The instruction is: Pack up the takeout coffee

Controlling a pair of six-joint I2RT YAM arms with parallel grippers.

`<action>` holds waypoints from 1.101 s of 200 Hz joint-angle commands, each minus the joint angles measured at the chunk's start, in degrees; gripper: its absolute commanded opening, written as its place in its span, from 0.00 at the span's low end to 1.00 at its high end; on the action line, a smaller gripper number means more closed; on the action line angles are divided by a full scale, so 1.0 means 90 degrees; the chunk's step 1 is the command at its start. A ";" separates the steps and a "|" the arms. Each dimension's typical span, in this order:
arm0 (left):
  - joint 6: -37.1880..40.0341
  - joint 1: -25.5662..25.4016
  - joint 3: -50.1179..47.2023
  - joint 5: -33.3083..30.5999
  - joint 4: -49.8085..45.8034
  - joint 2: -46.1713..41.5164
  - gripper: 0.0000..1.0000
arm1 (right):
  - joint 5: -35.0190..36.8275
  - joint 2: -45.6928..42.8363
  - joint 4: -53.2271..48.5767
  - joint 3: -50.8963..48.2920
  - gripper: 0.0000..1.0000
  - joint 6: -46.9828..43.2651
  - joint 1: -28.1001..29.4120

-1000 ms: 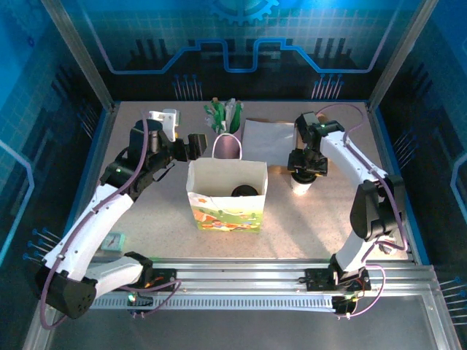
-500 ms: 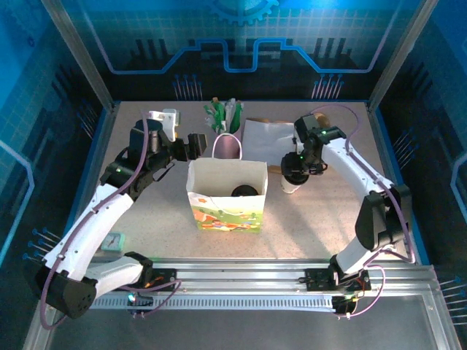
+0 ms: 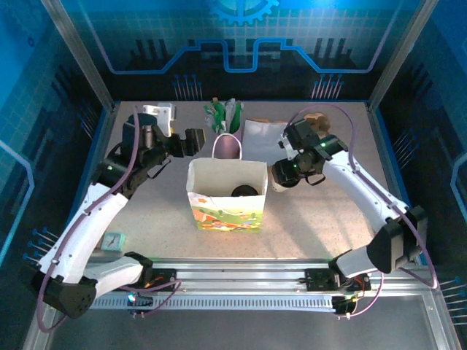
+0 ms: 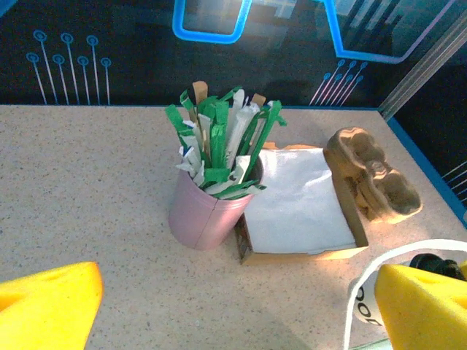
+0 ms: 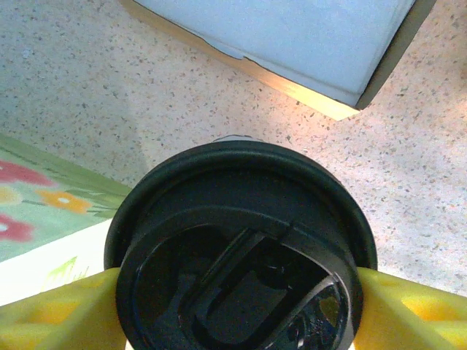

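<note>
The takeout coffee point(image 5: 241, 292) gripped beside the bag point(image 3: 226, 211)
Right jaws clamp its lid; clear the centre-frame bag's rim with the cup upright, then lower. Left jaws gape wide, empty.

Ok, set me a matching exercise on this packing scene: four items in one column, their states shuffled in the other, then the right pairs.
Column one
1. takeout coffee
2. pink cup
3. paper bag
4. left pincer

Column two
A. stuffed with green-and-white sticks
B. wide open, holding nothing
C. clamped in the right pincer
D. standing open-topped at mid-table, printed with flowers

Pairs: 1-C, 2-A, 3-D, 4-B
</note>
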 commanded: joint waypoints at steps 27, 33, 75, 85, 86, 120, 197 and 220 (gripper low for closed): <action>-0.0329 -0.0011 0.0582 0.0616 -0.1887 -0.0232 0.96 | 0.0617 -0.0715 -0.0234 -0.0056 0.72 -0.0178 0.0309; -0.0423 -0.0011 0.0526 0.0696 -0.2032 -0.0321 0.96 | 0.0619 -0.0807 -0.0213 -0.0073 0.72 -0.0174 0.0310; -0.1027 -0.0166 0.0301 0.1298 -0.3122 -0.0627 0.93 | 0.0675 -0.1126 -0.0162 -0.0023 0.71 -0.0150 0.0326; -0.1145 -0.0320 0.0254 0.1224 -0.3282 -0.0655 0.92 | 0.0708 -0.1150 -0.0150 0.0002 0.71 -0.0144 0.0338; -0.1155 -0.0336 0.0243 0.1219 -0.3298 -0.0662 0.92 | 0.0704 -0.1149 -0.0151 0.0001 0.71 -0.0147 0.0339; -0.1392 -0.0811 0.0176 0.0900 -0.3888 -0.0522 0.87 | 0.0716 -0.1177 -0.0132 0.0083 0.70 -0.0141 0.0359; -0.1214 -0.0911 0.0191 0.0137 -0.4260 -0.0037 0.75 | 0.0798 -0.1377 -0.0201 0.0191 0.70 -0.0100 0.0415; -0.1191 -0.0915 0.0202 0.0062 -0.4046 0.0109 0.69 | 0.0866 -0.1474 -0.0282 0.0309 0.70 -0.0102 0.0417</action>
